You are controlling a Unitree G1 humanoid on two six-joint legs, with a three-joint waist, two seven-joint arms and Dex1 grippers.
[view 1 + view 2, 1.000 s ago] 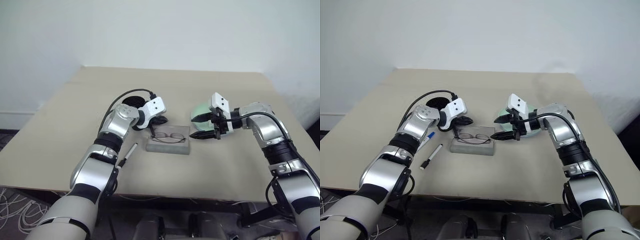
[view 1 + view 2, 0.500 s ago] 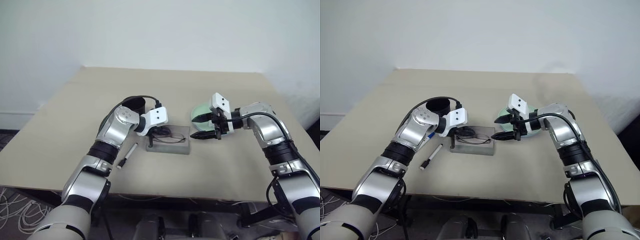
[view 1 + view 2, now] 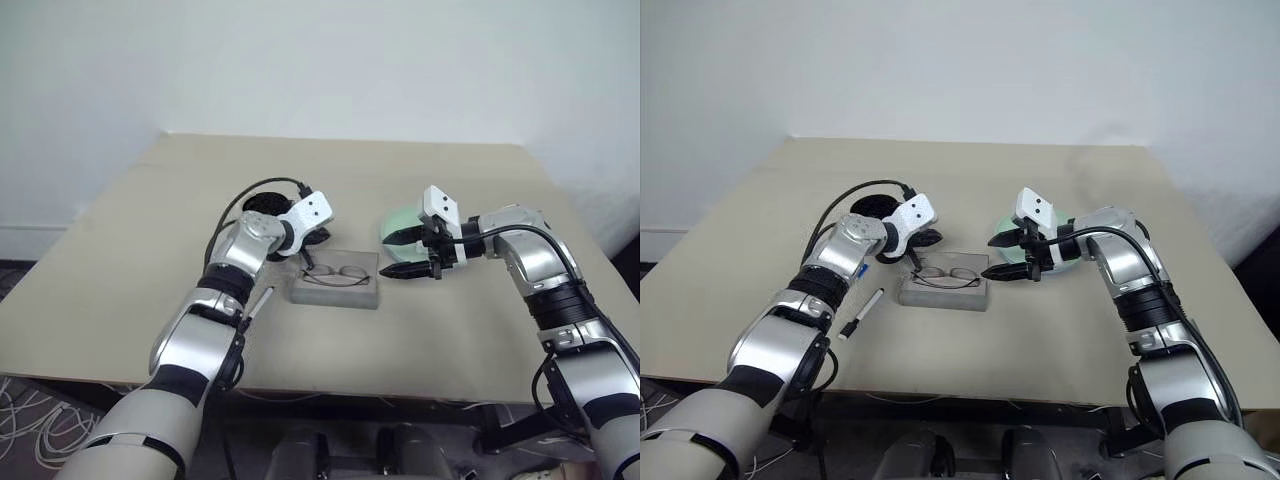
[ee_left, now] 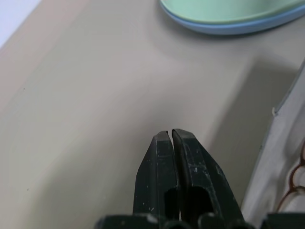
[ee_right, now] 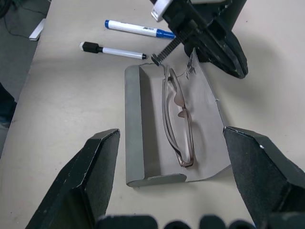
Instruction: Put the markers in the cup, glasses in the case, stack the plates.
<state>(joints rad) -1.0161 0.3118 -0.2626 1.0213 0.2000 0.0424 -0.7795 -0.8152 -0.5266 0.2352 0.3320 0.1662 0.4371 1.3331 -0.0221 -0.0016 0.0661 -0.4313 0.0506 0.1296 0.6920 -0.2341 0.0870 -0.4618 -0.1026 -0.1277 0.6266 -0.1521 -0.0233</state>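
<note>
Grey case point(image 3: 945, 288) lies open mid-frame, glasses point(image 5: 178, 117) resting inside. Left gripper point(image 3: 923, 241), fingers pressed together and empty, sits at its upper-left corner. Right gripper point(image 3: 1006, 256) hovers wide open at its right end.

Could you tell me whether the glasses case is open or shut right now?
Open. The case lies with its lid folded back flat, and the glasses rest uncovered inside.

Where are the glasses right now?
The glasses lie inside the open grey case at the table's middle, between both grippers, with the two markers just left of the case.
</note>
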